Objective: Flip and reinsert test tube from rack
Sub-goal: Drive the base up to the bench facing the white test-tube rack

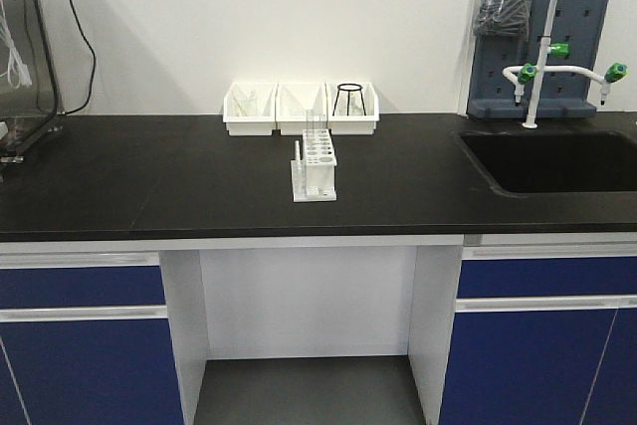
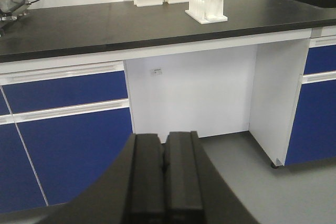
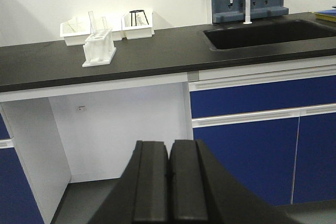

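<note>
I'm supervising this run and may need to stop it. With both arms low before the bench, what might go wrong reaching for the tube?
1. The clear test tubes barely show against the white bins behind the rack; a grasp may miss.
2. The small rack seems to stand free on the counter and might tip.
3. Left gripper and right gripper are shut, just above the counter edge; they may clip it reaching forward.

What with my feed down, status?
Left gripper, right gripper shut, empty. Small white plastic test-tube rack upright on black countertop, clear tube in it. Nothing blocking.
</note>
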`<state>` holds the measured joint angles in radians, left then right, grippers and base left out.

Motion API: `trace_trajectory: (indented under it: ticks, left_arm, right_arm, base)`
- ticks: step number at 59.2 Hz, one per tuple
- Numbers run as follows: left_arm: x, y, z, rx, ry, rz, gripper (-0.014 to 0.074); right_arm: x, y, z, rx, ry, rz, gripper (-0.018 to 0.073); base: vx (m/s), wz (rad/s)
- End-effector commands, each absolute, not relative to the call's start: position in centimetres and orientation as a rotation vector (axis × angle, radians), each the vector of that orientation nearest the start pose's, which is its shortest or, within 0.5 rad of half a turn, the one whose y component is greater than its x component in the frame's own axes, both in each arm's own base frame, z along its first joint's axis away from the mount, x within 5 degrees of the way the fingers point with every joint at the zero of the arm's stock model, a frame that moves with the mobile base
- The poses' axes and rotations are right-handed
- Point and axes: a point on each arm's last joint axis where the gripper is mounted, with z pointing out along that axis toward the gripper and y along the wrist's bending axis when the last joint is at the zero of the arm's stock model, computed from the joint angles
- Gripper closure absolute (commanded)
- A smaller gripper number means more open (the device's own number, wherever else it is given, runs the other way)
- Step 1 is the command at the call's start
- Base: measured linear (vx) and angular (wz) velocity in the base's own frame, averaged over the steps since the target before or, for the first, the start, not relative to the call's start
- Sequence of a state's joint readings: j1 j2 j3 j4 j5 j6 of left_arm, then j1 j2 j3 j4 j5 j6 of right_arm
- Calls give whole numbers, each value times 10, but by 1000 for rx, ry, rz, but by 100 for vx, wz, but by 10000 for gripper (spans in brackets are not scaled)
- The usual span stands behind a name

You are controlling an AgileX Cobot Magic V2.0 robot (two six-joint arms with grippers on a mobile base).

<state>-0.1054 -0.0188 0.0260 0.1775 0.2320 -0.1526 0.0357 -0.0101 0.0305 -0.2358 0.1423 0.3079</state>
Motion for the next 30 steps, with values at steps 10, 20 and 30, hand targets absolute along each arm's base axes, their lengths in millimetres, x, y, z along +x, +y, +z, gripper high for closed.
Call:
trace_trajectory:
  ticks: [10,20,30]
  left_arm:
    - [55,-3,194,74,1627,-53,602]
    - [55,-3,194,74,1627,-53,602]
    - [55,-3,194,74,1627,-53,602]
  right_arm:
    - [56,0,198,37,1554,61,570]
    - [56,0,198,37,1554,61,570]
    - [56,0,198,37,1554,61,570]
  base:
    - [0,0]
    - [0,0]
    - [0,0]
